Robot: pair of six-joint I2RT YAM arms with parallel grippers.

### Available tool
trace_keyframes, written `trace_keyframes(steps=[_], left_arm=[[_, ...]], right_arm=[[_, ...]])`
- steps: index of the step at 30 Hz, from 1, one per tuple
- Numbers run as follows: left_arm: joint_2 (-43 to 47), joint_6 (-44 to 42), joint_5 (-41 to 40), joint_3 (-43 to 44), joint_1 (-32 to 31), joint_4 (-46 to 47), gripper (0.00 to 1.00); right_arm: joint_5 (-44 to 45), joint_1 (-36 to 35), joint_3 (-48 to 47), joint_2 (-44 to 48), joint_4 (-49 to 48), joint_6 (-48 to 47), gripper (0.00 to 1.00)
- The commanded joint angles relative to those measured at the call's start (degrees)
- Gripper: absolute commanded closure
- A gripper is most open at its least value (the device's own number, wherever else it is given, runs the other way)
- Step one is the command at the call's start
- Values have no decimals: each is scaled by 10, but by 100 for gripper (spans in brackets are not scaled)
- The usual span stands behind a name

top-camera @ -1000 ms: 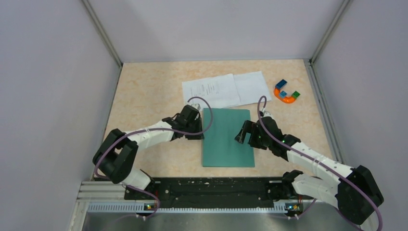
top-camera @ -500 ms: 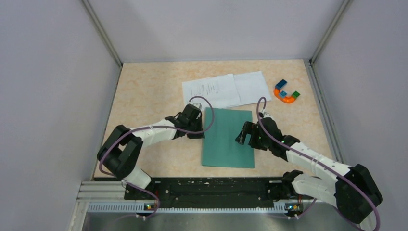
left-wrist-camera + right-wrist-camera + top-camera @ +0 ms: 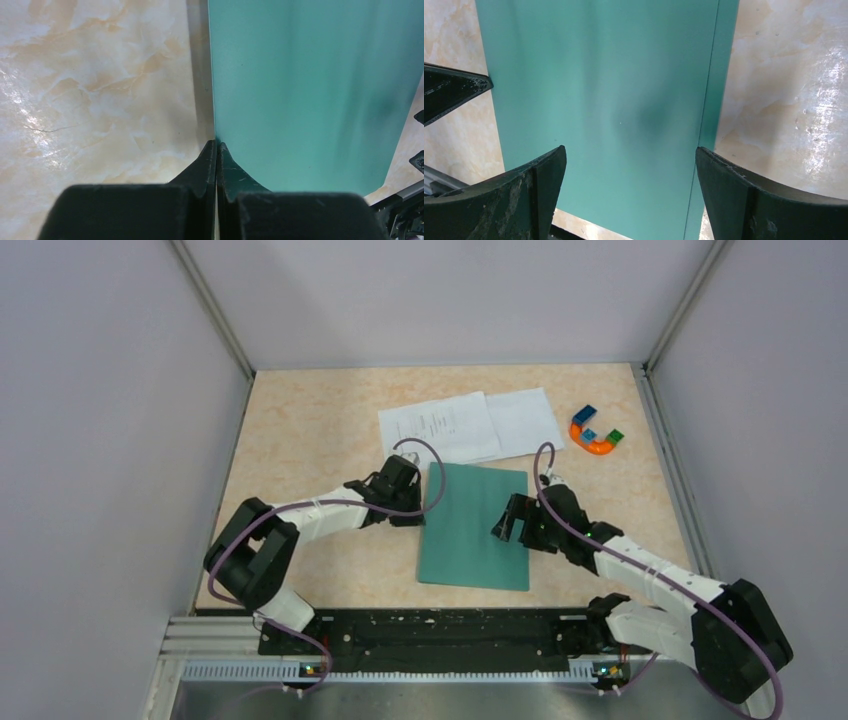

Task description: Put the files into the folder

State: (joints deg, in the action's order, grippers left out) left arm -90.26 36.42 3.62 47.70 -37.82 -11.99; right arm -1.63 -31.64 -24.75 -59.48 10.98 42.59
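Observation:
The teal-green folder point(image 3: 472, 525) lies closed and flat on the table's near middle, and it fills much of both wrist views point(image 3: 310, 90) point(image 3: 604, 100). My left gripper point(image 3: 412, 508) point(image 3: 216, 143) is shut on the folder's left edge, its tips pinched together right at that edge, which casts a thin shadow. My right gripper point(image 3: 520, 530) point(image 3: 631, 150) hovers open over the folder's right part, with nothing between its fingers. Behind the folder lie the files: a printed white sheet point(image 3: 438, 428) and a nearly blank one point(image 3: 523, 420) overlapping it.
A small multicoloured horseshoe toy point(image 3: 595, 430) sits at the back right. Grey walls close in the table point(image 3: 300, 430) on the left, back and right. The arms' black base rail point(image 3: 440, 635) runs along the near edge.
My left gripper has closed fully at the folder's left edge. The folder has shifted slightly to the right and turned a little. The right gripper has barely moved.

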Motion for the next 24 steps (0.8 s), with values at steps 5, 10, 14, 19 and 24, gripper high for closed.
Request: trace_keyframes(steps=[5, 10, 14, 19, 24], left_arm=[[-36, -6, -32, -7, -1, -24, 100], [-40, -6, -31, -5, -1, -27, 100], [-44, -4, -48, -8, -1, -27, 100], [-47, -5, -48, -8, -1, -26, 100], [-47, -4, -46, -9, -1, -23, 100]], right_arm=[[-6, 7, 12, -1, -27, -10, 1], [-10, 7, 15, -9, -37, -9, 1], [-9, 7, 18, -15, -40, -9, 1], [-13, 8, 25, -21, -50, -6, 1], [-30, 7, 29, -25, -73, 1, 1]])
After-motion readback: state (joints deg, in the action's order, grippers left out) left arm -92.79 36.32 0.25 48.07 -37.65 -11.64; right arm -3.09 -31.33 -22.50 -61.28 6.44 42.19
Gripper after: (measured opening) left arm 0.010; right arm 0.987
